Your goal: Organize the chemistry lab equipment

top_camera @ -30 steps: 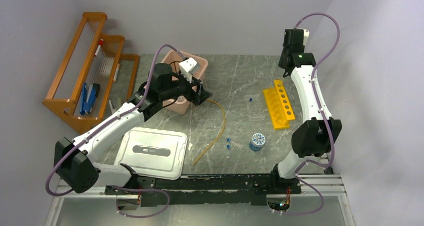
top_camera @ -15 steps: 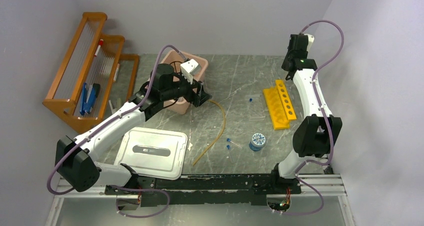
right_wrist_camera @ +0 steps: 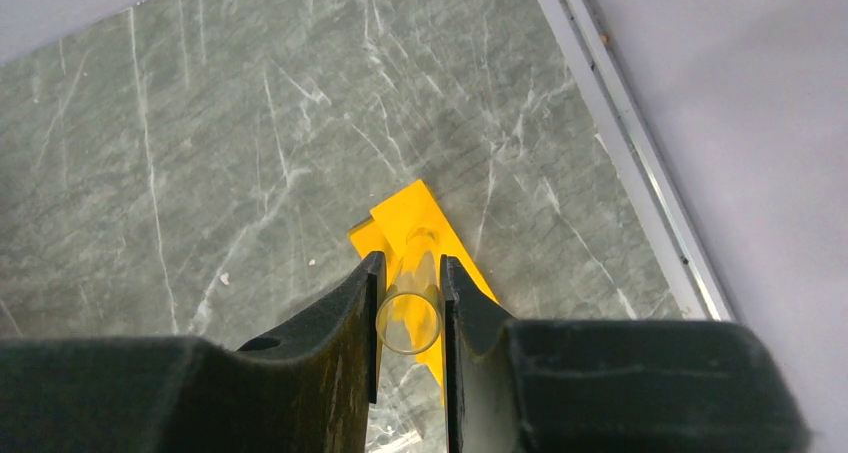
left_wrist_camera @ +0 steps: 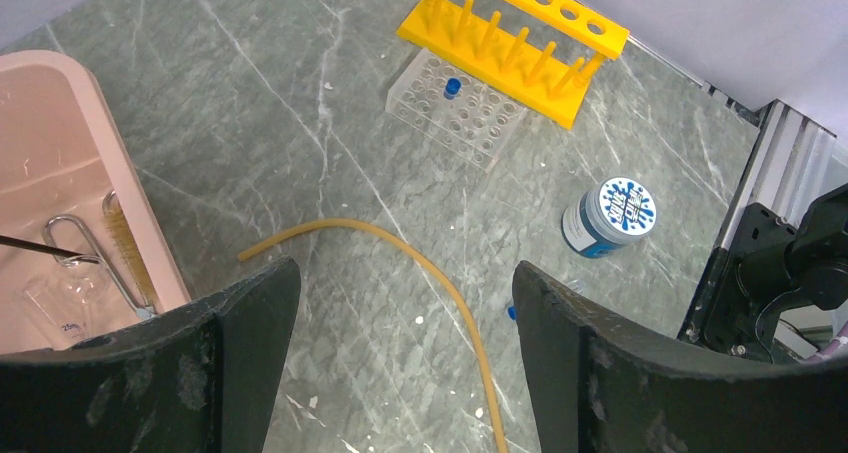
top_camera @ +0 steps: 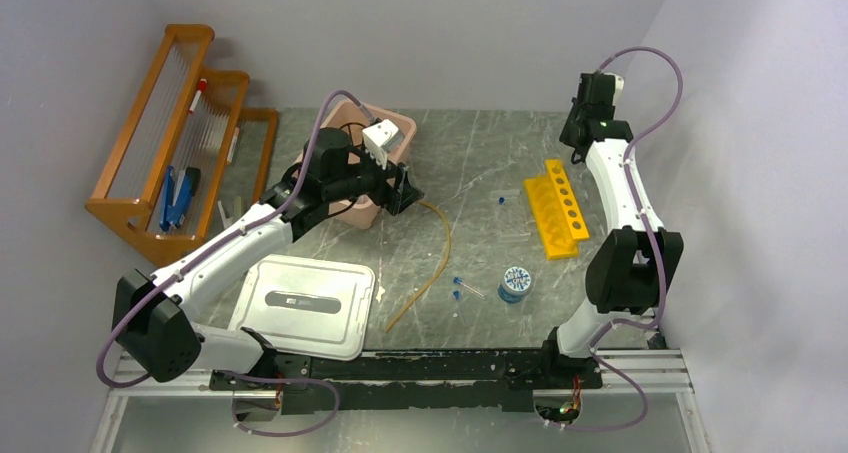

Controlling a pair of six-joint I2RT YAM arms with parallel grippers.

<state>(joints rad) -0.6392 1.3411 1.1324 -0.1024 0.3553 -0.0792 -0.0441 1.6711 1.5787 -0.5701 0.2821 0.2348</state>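
Right fingers (right_wrist_camera: pixel 335 318) around upright, mouth-up glass tube (right_wrist_camera: pixel 410 278)

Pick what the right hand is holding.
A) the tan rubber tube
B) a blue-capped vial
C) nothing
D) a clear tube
D: the right wrist view shows the right hand closed on a clear tube, with the yellow rack behind it.

The right pincer (right_wrist_camera: pixel 410 265) (gripping a glass tube (right_wrist_camera: pixel 412 295)) has swung slightly above the yellow tube rack (right_wrist_camera: pixel 425 208).
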